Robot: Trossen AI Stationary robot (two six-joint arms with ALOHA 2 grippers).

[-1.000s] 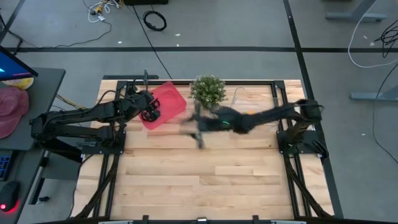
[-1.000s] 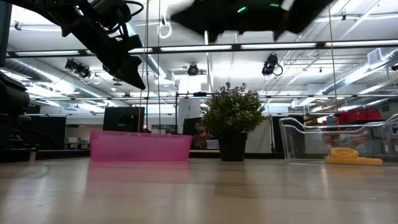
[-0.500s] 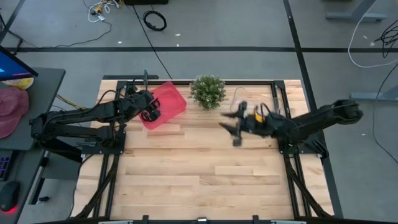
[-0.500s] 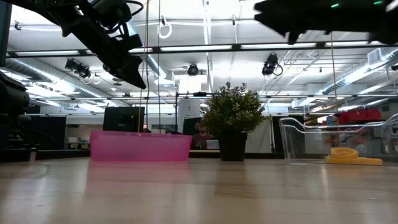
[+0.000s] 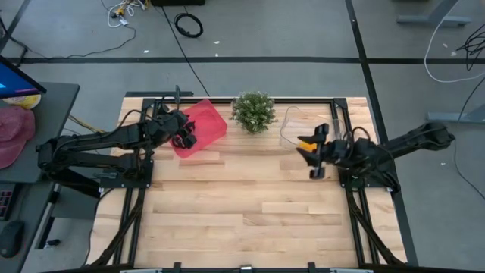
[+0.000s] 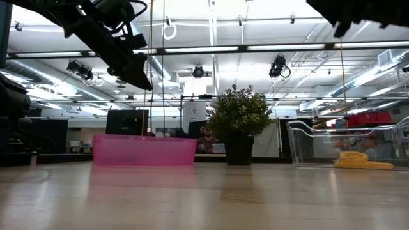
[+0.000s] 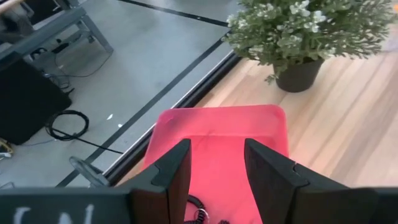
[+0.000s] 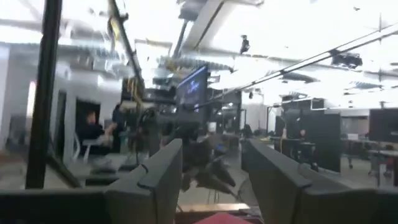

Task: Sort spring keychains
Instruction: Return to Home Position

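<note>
My left gripper (image 7: 216,180) hangs open and empty over the pink tray (image 7: 217,134), which lies at the table's far left (image 5: 208,121). A black spring keychain (image 7: 198,207) lies in that tray, just below the fingers. My right gripper (image 5: 314,158) is open and empty above the table's right side, level, next to the clear tray (image 5: 292,125). Orange spring keychains (image 6: 361,160) lie on the clear tray's floor (image 5: 305,141). The other keychains are hidden.
A potted green plant (image 5: 253,111) stands at the far edge between the two trays (image 6: 238,124). Bare wood lies across the middle and near part of the table (image 5: 242,212). Dark frame rails (image 5: 364,220) run along both sides.
My right arm has drawn back fast from the table's middle beside the plant toward the right edge, and its gripper now sits by the clear tray. The trays, the plant and the keychains have stayed put.
</note>
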